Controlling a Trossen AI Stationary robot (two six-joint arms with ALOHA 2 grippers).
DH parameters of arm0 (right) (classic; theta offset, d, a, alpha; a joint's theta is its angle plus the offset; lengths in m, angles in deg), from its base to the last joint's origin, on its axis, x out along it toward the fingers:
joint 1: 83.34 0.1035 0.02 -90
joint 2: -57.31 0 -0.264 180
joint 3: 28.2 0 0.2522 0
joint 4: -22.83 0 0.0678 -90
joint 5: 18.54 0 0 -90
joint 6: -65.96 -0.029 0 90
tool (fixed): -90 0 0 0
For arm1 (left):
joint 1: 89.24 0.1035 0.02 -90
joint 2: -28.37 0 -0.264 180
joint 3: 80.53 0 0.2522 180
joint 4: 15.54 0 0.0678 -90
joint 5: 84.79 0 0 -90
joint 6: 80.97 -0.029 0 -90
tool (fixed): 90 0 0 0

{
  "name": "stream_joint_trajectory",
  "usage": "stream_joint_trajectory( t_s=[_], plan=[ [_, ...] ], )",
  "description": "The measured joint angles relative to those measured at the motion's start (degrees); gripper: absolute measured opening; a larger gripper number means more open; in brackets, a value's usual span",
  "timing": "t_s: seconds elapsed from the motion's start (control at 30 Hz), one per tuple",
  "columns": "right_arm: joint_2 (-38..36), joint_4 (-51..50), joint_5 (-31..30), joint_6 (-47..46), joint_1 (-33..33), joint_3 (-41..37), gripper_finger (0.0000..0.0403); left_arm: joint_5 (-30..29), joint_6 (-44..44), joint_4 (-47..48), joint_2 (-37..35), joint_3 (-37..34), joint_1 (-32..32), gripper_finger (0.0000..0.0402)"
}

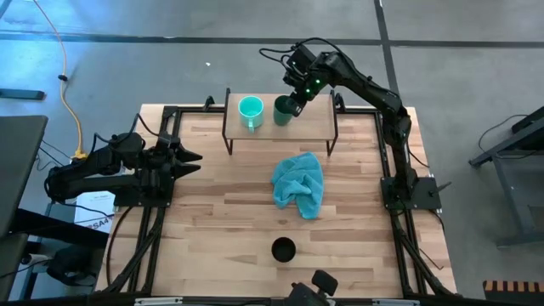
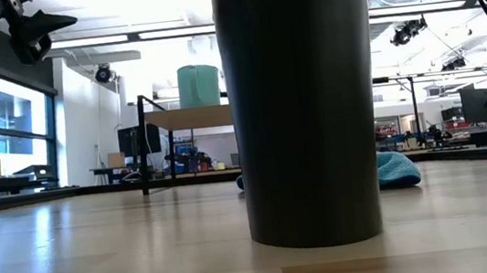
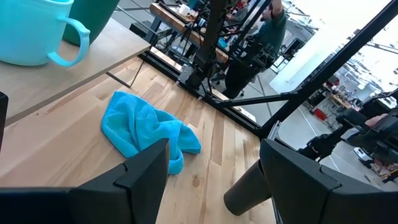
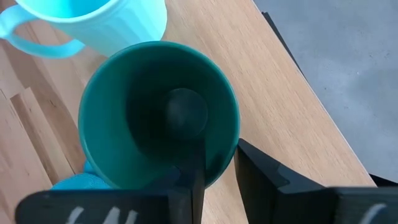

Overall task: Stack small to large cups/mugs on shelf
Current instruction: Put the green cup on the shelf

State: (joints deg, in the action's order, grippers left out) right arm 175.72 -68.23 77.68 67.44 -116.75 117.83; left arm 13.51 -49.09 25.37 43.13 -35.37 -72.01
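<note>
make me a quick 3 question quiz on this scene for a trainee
1. True or false: the black cup stands on the shelf.
2. Which cup is the right gripper at? A) mug B) green cup C) black cup
3. What lies on the table between the shelf and the black cup?

Key
1. False; it stands on the table, near the front edge.
2. B; one finger is inside the green cup, beside the mug.
3. The cloth.
</note>
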Motion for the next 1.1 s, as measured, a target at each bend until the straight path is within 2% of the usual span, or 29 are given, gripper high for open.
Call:
stream_joint_trajectory(
  t_s=[0.7,1.1],
  plan=[
    [0.0,0.0,1.92,0.35,0.02,0.0,0.0078,0.0,-0.13,0.0,-0.02,0.0,0.0,0.0239],
    [0.0,-0.04,2.58,-0.17,0.02,0.0,0.0135,0.0,-0.13,-0.01,-0.01,0.0,0.0,0.0239]
  ],
)
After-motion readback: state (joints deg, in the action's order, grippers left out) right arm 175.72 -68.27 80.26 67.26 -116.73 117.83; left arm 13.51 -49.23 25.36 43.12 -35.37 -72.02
